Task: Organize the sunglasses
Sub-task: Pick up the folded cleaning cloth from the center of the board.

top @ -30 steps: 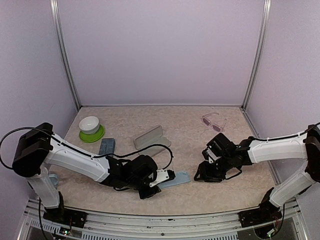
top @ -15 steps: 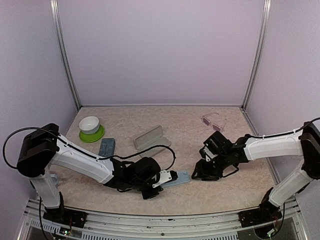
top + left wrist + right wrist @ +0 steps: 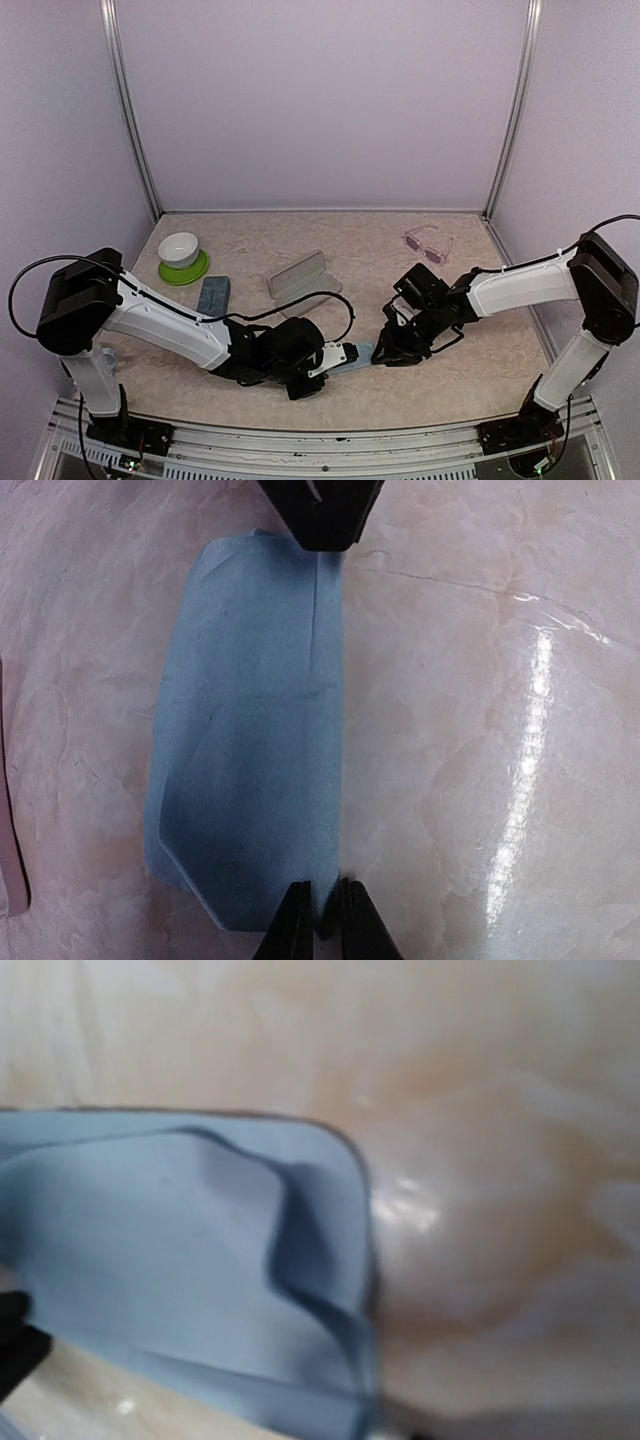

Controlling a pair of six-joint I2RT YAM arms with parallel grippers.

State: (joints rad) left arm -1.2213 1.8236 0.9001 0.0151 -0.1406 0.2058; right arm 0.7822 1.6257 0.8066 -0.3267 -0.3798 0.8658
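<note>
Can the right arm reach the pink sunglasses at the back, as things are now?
Probably yes. The sunglasses lie alone on the table just behind the right arm, nothing over them. But the right tool is down at the blue cloth, so it must leave that first.

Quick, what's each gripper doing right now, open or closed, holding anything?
The left gripper is slightly open, at one end of the light-blue cloth.
The right gripper is partly open, closing on the opposite end of the same cloth.
</note>
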